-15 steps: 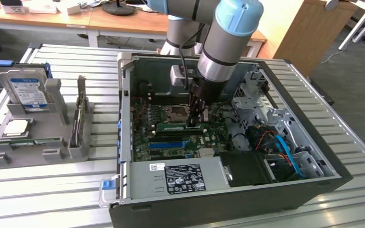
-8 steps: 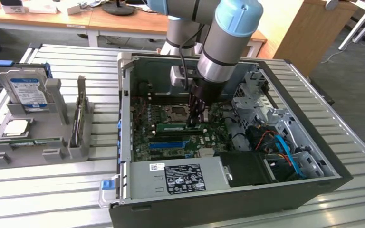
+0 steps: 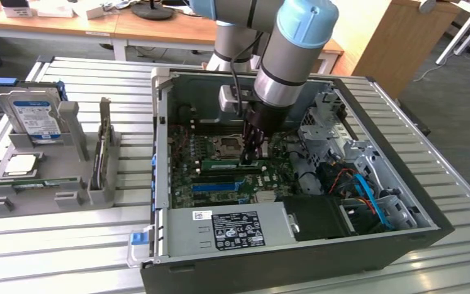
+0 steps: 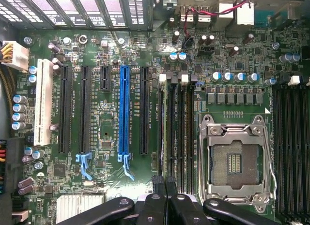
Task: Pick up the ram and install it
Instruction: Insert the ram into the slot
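Two fingers (image 4: pixel 158 186), pinched narrow, hover over the memory slots (image 4: pixel 177 133). An open processor socket (image 4: pixel 235 159) and black expansion slot (image 4: pixel 144 111) flank them.

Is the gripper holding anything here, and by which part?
Cannot be told. The gripper is shut over the top edge of the memory stick standing on the motherboard; pinching or only pressing is unclear.

My gripper (image 4: pixel 164 182) closed, fingertips together, directly over the memory slots (image 4: pixel 178 128), between blue expansion slot (image 4: pixel 124 109) and bare processor socket (image 4: pixel 235 159).
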`<move>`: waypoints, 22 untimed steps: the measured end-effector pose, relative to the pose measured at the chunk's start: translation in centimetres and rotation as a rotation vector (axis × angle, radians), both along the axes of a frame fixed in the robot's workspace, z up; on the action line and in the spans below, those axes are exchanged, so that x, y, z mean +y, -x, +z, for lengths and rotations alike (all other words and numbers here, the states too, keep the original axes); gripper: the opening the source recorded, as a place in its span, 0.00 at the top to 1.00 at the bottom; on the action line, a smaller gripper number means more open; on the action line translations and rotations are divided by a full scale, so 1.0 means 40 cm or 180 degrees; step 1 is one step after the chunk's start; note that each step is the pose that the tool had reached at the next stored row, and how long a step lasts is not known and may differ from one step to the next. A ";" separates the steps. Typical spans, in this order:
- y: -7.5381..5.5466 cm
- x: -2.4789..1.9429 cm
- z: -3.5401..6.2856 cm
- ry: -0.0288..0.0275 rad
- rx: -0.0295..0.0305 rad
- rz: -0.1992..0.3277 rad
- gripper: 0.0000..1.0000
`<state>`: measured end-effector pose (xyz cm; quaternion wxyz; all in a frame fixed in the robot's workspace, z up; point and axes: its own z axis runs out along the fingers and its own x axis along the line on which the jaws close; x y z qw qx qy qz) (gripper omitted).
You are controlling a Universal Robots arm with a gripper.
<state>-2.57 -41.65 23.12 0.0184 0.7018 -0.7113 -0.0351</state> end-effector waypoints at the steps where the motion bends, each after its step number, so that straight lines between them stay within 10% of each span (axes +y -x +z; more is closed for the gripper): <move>1: 0.000 0.000 0.000 0.0000 0.0000 0.0000 0.88; 22: -0.001 0.000 -0.003 0.0000 0.0000 0.0023 0.88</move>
